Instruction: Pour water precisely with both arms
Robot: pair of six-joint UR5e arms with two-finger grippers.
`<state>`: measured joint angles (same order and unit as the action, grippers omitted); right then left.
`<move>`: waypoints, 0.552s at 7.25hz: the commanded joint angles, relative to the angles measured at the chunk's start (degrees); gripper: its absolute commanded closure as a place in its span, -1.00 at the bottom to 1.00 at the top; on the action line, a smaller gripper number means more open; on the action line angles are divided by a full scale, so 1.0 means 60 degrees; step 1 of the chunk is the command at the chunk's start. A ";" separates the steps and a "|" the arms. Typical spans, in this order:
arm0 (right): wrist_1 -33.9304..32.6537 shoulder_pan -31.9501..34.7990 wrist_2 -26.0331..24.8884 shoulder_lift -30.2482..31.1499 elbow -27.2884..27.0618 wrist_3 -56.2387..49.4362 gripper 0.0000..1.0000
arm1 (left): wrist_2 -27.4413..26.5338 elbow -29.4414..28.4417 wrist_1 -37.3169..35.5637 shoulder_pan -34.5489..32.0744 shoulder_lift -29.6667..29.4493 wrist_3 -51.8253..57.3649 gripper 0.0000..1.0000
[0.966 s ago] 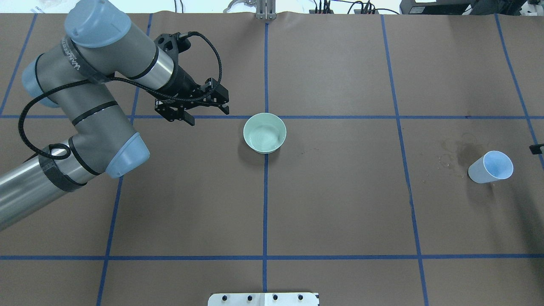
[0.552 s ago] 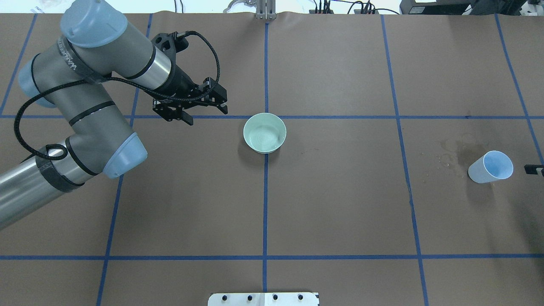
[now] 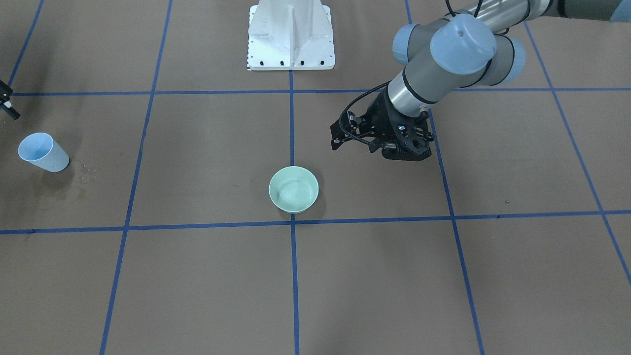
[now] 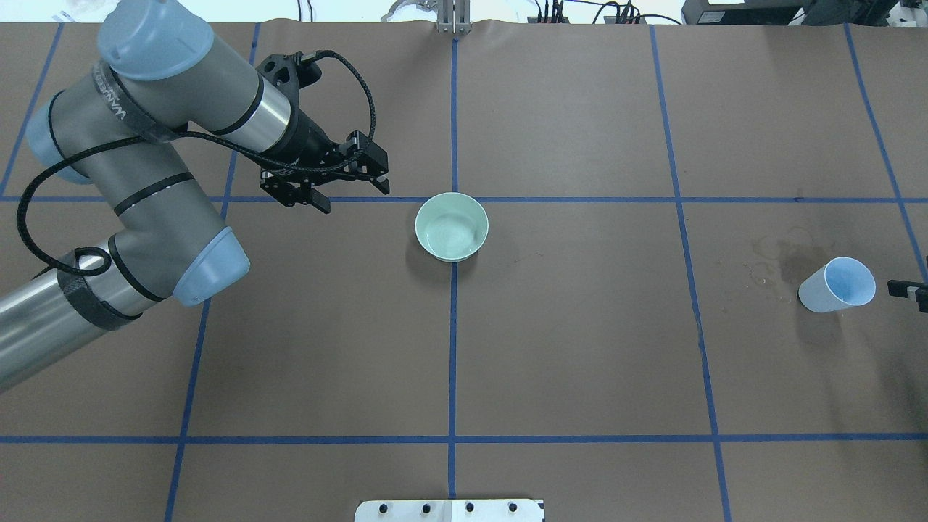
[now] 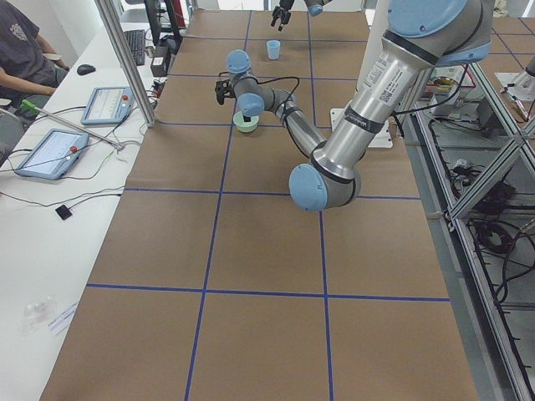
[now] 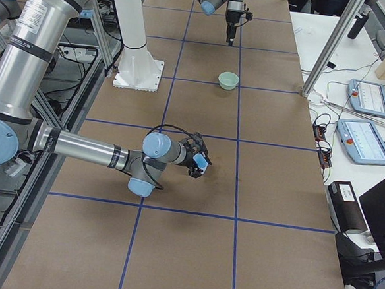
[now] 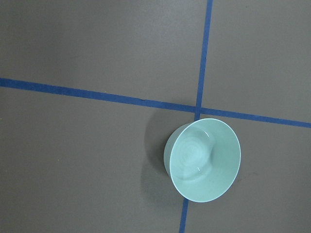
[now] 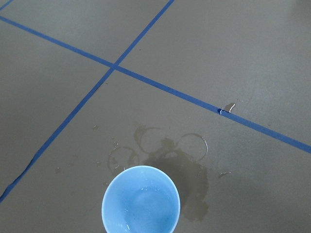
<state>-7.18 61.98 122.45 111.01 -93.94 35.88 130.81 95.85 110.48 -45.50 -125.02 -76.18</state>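
Green bowl [image 4: 417, 226], near but apart from splayed left end effector [image 4: 355, 199]; grip of right end effector [image 4: 912, 290] unclear.

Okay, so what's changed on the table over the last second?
The right gripper, just a sliver at the overhead view's right edge, slid toward the robot and now sits level with the blue cup, not touching it. The left gripper, open, stayed near the green bowl. Bowl and cup did not move.
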 commanded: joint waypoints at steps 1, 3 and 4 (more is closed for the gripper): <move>0.0332 -0.1009 -0.1082 0.0131 0.0085 0.0041 -1.00 | -0.0004 -0.0008 0.0000 0.0011 0.0007 0.0012 -1.00; 0.0362 -0.1524 -0.1659 0.0264 0.0100 -0.0209 -1.00 | -0.0004 0.0006 0.0000 0.0011 -0.0008 -0.0003 -1.00; 0.0362 -0.1627 -0.1644 0.0264 0.0143 -0.0209 -1.00 | -0.0004 0.0006 -0.0015 0.0011 -0.0008 -0.0003 -1.00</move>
<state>-5.08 53.40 113.13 112.46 -93.32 34.82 130.78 95.88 110.46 -45.44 -125.03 -76.19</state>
